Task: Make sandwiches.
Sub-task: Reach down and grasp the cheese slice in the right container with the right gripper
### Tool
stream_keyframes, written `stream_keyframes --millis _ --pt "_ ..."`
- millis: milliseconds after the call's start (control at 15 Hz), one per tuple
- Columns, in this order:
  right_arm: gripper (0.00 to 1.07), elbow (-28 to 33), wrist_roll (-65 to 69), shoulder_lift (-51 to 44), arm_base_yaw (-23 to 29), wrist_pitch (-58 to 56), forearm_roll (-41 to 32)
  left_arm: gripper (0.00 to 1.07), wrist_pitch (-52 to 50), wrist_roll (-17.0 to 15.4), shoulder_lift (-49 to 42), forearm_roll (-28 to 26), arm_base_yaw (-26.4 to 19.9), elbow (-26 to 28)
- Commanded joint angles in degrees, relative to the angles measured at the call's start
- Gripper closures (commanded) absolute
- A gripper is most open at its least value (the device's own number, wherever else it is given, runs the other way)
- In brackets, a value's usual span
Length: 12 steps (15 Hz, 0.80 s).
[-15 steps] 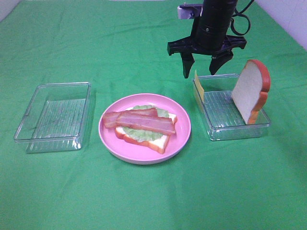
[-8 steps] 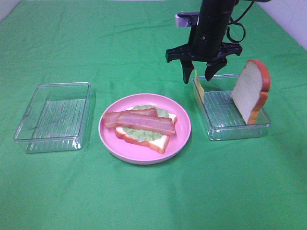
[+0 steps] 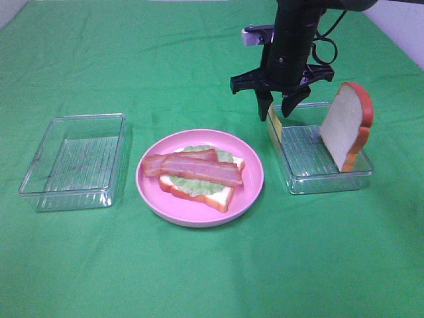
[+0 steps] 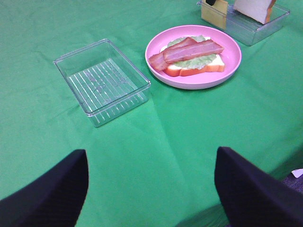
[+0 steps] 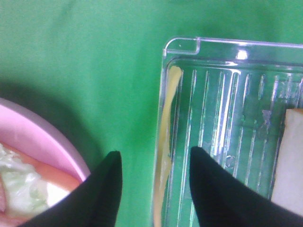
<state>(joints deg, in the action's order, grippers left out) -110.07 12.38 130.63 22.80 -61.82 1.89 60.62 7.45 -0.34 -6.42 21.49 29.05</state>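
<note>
Straddling the upright cheese slice at upper right of the overhead frame, the right gripper hangs released, one finger each side, apparently ready to pinch. The half-built sandwich waits mid-frame; the left gripper idles, spread.

The cheese slice is being partly covered by the right claw overhead; the bread slice is being cropped at the wrist view's edge.

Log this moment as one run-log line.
stage: cheese pickup | right gripper: open, straddling upright cheese slice at tray wall | left gripper: open, idle | plate: bread, lettuce, bacon
</note>
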Motion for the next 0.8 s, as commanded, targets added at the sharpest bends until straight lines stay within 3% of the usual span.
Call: stream_keyframes --millis 67,800 --pt "0.65 -0.4 -0.63 0.17 -0.17 -0.29 0.97 0.35 -0.63 -0.23 -0.69 -0.17 -0.11 -0.34" --pt "0.68 -0.4 -0.63 1.2 -0.29 -0.63 0.74 0.35 -0.63 -0.23 -0.69 -0.17 -0.11 -0.34"
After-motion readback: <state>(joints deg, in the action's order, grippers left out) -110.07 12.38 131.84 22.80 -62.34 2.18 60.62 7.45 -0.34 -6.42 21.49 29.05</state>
